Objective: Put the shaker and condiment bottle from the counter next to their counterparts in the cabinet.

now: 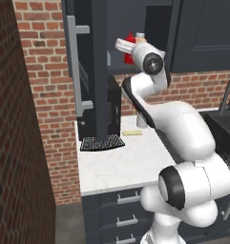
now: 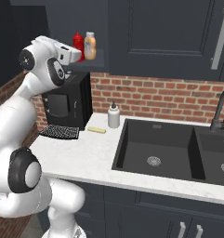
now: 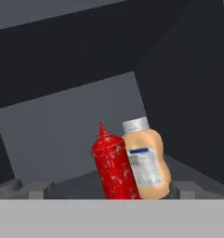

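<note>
The red condiment bottle point(image 3: 111, 167) stands on the cabinet shelf point(image 2: 95, 60), touching the orange-tan bottle with a pale cap point(image 3: 146, 160) on its right. In the right base view the red bottle point(image 2: 78, 42) and the orange one point(image 2: 89, 45) stand side by side just beyond my hand. My gripper point(image 3: 113, 188) is open, with its fingertips point(image 3: 39, 188) wide apart on either side of the red bottle and not touching it. A small pale grey shape point(image 3: 9, 186) sits far left in the hand view; I cannot tell whether it is the shaker.
The open navy cabinet door point(image 1: 95, 71) with its silver handle point(image 1: 78, 66) hangs left of my arm. On the counter point(image 2: 85, 153) stand a black coffee machine point(image 2: 69, 104), a white pump bottle point(image 2: 114, 115) and a small yellow block point(image 2: 96, 129). A dark sink point(image 2: 155, 148) lies to the right.
</note>
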